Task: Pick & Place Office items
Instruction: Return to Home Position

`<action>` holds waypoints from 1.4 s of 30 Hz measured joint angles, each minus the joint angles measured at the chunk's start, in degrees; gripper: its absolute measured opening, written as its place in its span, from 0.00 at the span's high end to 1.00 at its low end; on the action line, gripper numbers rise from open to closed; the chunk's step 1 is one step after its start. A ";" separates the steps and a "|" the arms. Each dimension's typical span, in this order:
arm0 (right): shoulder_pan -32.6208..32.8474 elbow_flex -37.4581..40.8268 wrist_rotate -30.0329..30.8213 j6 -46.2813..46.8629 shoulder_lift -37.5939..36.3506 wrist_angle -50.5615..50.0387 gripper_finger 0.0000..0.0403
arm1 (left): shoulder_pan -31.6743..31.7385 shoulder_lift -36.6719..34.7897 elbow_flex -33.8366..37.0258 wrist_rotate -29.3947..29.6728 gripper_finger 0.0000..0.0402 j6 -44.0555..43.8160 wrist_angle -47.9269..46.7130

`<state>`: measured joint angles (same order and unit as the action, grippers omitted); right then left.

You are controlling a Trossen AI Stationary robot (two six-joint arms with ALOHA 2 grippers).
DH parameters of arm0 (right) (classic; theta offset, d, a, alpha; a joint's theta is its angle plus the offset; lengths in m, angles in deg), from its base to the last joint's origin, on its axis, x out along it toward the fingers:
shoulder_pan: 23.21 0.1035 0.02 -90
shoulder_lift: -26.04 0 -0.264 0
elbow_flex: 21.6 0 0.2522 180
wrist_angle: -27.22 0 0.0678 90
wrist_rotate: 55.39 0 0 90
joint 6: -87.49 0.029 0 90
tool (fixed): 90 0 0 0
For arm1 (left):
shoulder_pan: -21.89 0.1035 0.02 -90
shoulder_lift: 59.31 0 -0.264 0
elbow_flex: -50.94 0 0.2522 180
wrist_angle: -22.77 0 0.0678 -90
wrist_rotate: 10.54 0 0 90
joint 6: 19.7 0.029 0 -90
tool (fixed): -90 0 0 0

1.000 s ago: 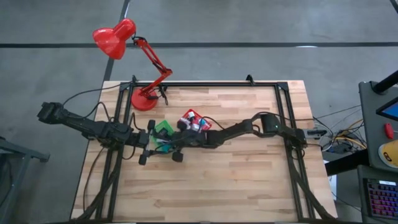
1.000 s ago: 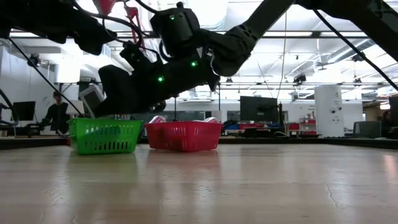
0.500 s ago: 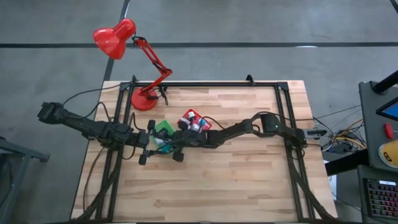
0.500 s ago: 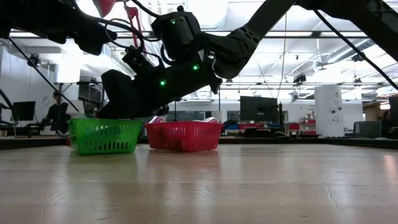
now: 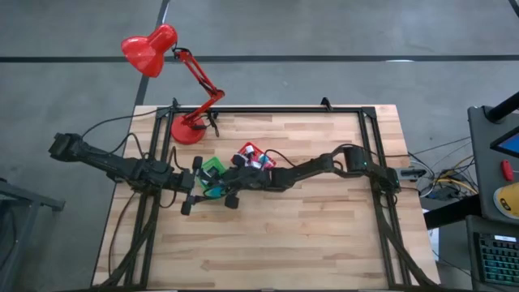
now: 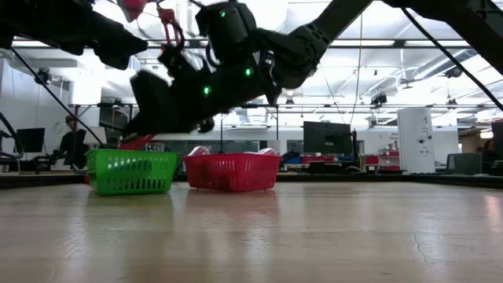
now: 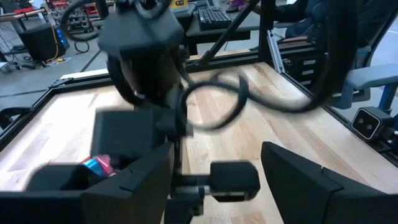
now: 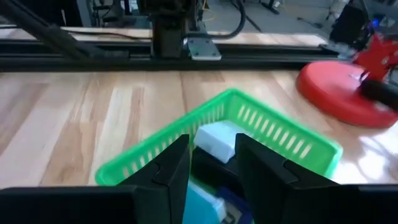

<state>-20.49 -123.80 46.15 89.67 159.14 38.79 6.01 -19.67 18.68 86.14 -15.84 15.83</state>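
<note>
The green bin (image 5: pixel 212 167) stands left of centre with the red bin (image 5: pixel 253 154) beside it; both hold small office items. In the right wrist view a white block (image 8: pixel 216 140), a teal block (image 8: pixel 200 198) and a blue piece (image 8: pixel 235 209) lie in the green bin (image 8: pixel 267 133). My right gripper (image 8: pixel 212 155) hovers over that bin, open by a narrow gap, with nothing pinched that I can see. My left gripper (image 7: pixel 214 171) waits open at the bin's left side (image 5: pixel 188 195), facing the right arm's wrist.
The red desk lamp's base (image 5: pixel 186 130) stands on the far-left part of the table, just beyond the green bin, and also appears in the right wrist view (image 8: pixel 348 87). The black frame rails (image 5: pixel 268 109) run along the table's edges. Bare wood lies on the near half.
My right gripper was already over the green bin half a second ago. It has since barely moved. The bins have stayed in place.
</note>
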 joint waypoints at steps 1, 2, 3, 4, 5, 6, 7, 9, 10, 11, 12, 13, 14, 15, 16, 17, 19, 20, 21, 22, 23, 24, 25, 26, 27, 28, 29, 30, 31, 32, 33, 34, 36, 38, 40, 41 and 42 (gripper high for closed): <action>0.00 0.20 -0.01 -0.72 -0.50 0.18 0.70 | 0.00 0.00 0.00 0.02 0.38 0.00 0.01; 0.00 0.68 -0.01 -1.37 -0.95 0.06 0.70 | -0.02 0.00 0.00 0.00 0.38 0.02 -0.01; 0.08 1.10 -0.01 -2.16 -1.22 0.04 0.70 | 0.00 0.00 0.00 0.00 0.38 0.01 -0.01; 0.17 1.73 -0.01 -2.71 -1.61 -0.08 0.70 | -0.02 0.00 0.00 0.00 0.38 0.00 0.02; 0.32 2.64 0.10 -3.51 -2.25 -0.43 0.70 | -0.02 0.00 0.00 0.00 0.38 0.00 -0.03; 0.47 3.67 0.14 -3.95 -3.01 -0.53 0.70 | 0.00 0.00 0.00 0.00 0.38 0.00 -0.01; 0.60 4.82 0.13 -4.06 -3.80 0.06 0.69 | 0.00 0.00 0.00 0.00 0.38 0.00 -0.01; 0.70 7.90 0.01 -4.14 -6.25 1.46 0.69 | -0.01 0.00 0.00 0.00 0.38 0.00 -0.03; 0.72 9.63 -0.02 -4.47 -7.32 2.69 0.69 | 0.00 0.00 0.00 0.00 0.38 0.00 0.00; 0.69 11.57 -0.02 -5.13 -8.25 4.45 0.69 | 0.00 0.00 0.00 0.00 0.38 0.00 -0.03; 0.63 13.89 0.01 -5.88 -9.25 6.13 0.68 | -0.01 0.00 0.00 0.00 0.38 0.00 -0.06; 0.54 16.33 0.01 -6.76 -10.37 7.82 0.68 | -0.01 0.00 0.00 0.00 0.38 0.00 -0.02; 0.52 18.95 0.08 -7.63 -11.39 9.84 0.68 | -0.01 0.00 0.00 0.00 0.38 0.00 -0.03; 0.53 21.39 0.12 -8.62 -12.44 12.49 0.68 | 0.00 0.00 0.00 0.00 0.38 0.00 -0.03; 0.55 24.03 0.12 -9.39 -13.86 15.32 0.68 | -0.02 0.00 0.00 0.00 0.38 0.00 -0.03; 0.65 26.80 0.10 -9.77 -15.50 18.05 0.68 | 0.00 0.00 0.00 0.00 0.38 0.00 -0.03; 0.76 31.84 -0.09 -9.79 -18.14 24.05 0.68 | -0.02 0.00 0.00 0.00 0.38 0.00 -0.03; 0.79 34.44 -0.05 -9.55 -19.49 26.04 0.68 | 0.00 0.00 0.00 0.00 0.38 0.00 -0.05; 0.79 37.13 -0.05 -9.31 -20.70 27.53 0.67 | -0.01 0.00 0.00 0.00 0.38 0.01 -0.03; 0.76 39.35 -0.04 -8.98 -21.75 28.78 0.67 | -0.01 0.00 0.00 0.00 0.38 0.00 -0.04; 0.76 41.66 -0.01 -8.78 -23.19 29.77 0.66 | -0.01 0.00 0.00 0.00 0.38 0.00 -0.05; 0.76 43.97 0.33 -8.65 -24.88 30.66 0.66 | 0.00 0.00 0.00 0.00 0.38 0.00 -0.05; 0.76 45.86 0.68 -8.59 -26.45 31.73 0.65 | 0.00 -0.02 0.00 0.00 0.38 0.00 -0.03; 0.76 47.83 0.96 -8.59 -28.31 32.88 0.65 | 0.00 0.00 0.00 0.00 0.38 0.00 -0.05; 0.79 50.06 1.60 -8.59 -30.16 33.27 0.65 | -0.02 0.00 0.00 0.00 0.38 0.02 -0.06; 0.79 52.02 2.10 -8.59 -31.79 33.63 0.64 | 0.00 -0.01 0.00 0.00 0.38 0.00 -0.02; 0.79 53.94 2.22 -8.59 -33.67 33.66 0.64 | 0.00 -0.01 0.00 0.00 0.38 0.00 -0.03; 0.76 55.98 2.49 -8.59 -35.58 33.57 0.64 | -0.02 0.00 0.00 0.00 0.38 0.00 -0.09; 0.76 57.94 2.90 -8.59 -37.69 33.55 0.64 | -0.01 -0.01 0.00 0.00 0.38 0.00 -0.07; 0.76 59.82 3.41 -8.58 -39.80 33.73 0.64 | 0.00 -0.02 0.00 0.00 0.38 0.02 -0.08; 0.76 61.94 3.59 -8.57 -41.91 34.10 0.64 | 0.00 0.00 0.00 0.00 0.38 0.00 -0.21; 0.76 64.19 3.66 -8.58 -43.97 33.95 0.64 | -0.02 -0.02 0.00 0.00 0.38 0.00 -0.23; 0.76 68.10 3.66 -8.55 -47.66 33.59 0.64 | -0.01 0.00 0.00 0.00 0.38 0.00 -0.24; 0.78 72.01 3.66 -6.83 -51.61 33.56 0.64 | 0.00 -0.02 0.00 0.00 0.38 0.00 -0.26; 0.77 75.52 3.66 -3.30 -55.04 33.96 0.64 | 0.00 0.00 0.00 0.00 0.38 0.00 -0.52; 0.77 77.36 3.68 -1.60 -56.64 33.59 0.64 | 0.00 0.00 0.00 0.00 0.38 0.00 -0.47; 0.76 78.88 3.79 -0.01 -58.11 33.50 0.64 | -0.02 0.00 0.00 0.00 0.38 0.00 -0.47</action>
<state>-19.72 -44.93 49.94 89.66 101.03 72.29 5.99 -19.67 18.68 86.14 -15.84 15.35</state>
